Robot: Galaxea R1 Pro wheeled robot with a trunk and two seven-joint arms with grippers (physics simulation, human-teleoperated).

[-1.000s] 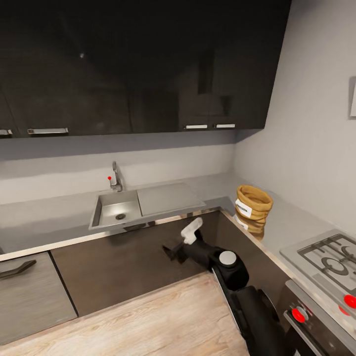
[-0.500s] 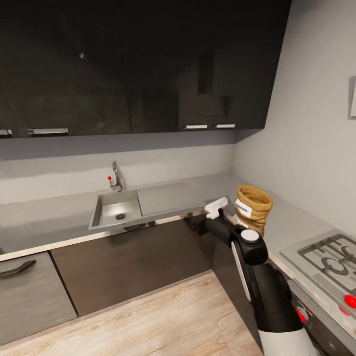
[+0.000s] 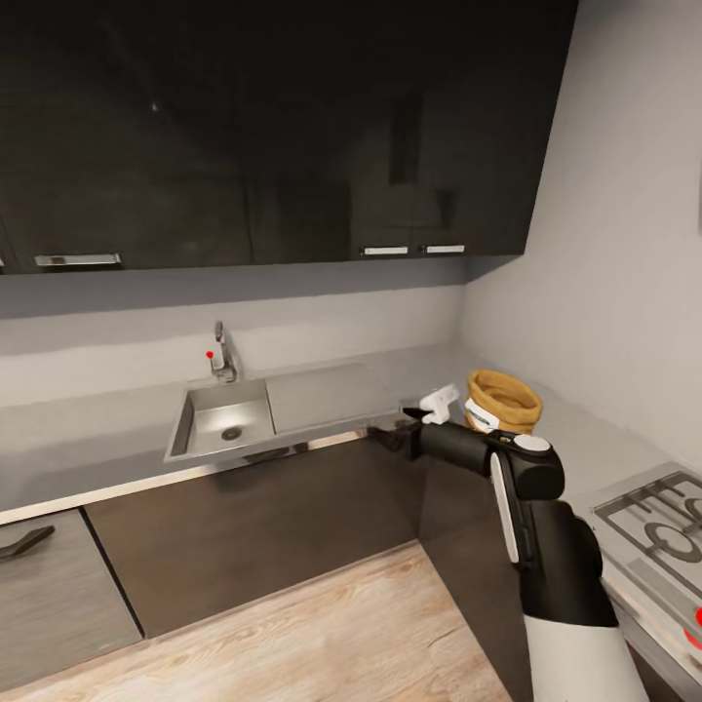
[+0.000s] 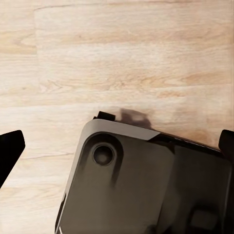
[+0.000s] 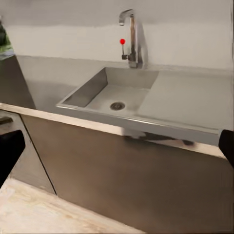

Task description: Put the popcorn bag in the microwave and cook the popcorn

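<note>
Head view: right gripper (image 3: 436, 403) raised level with light-grey matte countertop (image 3: 585, 434), white wrist piece just beside small golden-tan paper popcorn bag with white band (image 3: 499, 402), not touching. Bag upright in counter corner, between steel sink (image 3: 222, 421) and gas hob (image 3: 663, 517). Holding nothing; jaw gap hard to read here. Right wrist view: dark fingertips at both frame edges, so spread wide, aimed at sink, not bag. Left wrist view: wide apart too, empty, over wooden floor (image 4: 117, 58). Step: reach-to-grasp. Next: swing wrist toward bag, straddle, close gently on soft paper.
</note>
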